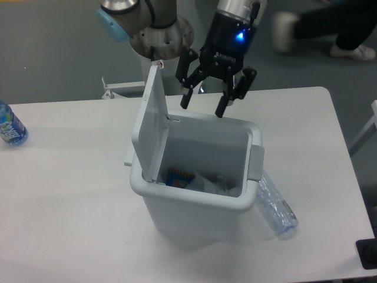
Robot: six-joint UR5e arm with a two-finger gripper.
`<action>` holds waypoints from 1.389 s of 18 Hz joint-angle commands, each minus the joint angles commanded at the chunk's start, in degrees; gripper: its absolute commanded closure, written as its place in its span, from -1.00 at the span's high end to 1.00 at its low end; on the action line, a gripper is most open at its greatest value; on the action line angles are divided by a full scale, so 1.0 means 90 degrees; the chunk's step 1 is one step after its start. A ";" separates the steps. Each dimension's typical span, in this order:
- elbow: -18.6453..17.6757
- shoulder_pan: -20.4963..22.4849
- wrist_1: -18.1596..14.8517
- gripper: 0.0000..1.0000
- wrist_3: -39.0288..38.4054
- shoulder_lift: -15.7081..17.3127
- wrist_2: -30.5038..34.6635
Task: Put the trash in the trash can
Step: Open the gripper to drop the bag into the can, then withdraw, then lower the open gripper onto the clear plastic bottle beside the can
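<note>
The pale grey trash can (177, 209) stands mid-table with its flap lid (150, 121) tipped upright on the left. Inside it lie a blue-labelled wrapper and pale crumpled items; the white wrapper cannot be told apart among them. My gripper (204, 107) hangs open just above the can's back rim, fingers spread, nothing between them. A crushed clear plastic bottle (275, 204) lies on the table against the can's right side, below the handle tab.
A blue-labelled water bottle (9, 125) lies at the table's far left edge. The arm's base column (160, 44) rises behind the can. A person's legs show on the floor at the top right. A dark object (368, 254) sits at the bottom right corner.
</note>
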 joint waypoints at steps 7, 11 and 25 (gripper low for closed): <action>0.0605 0.0625 0.0010 1.00 0.0019 -0.0674 0.0010; 0.0987 0.0635 0.0020 1.00 0.0039 -0.1201 0.0058; 0.1222 0.0928 0.0060 1.00 -0.0029 -0.2363 0.1580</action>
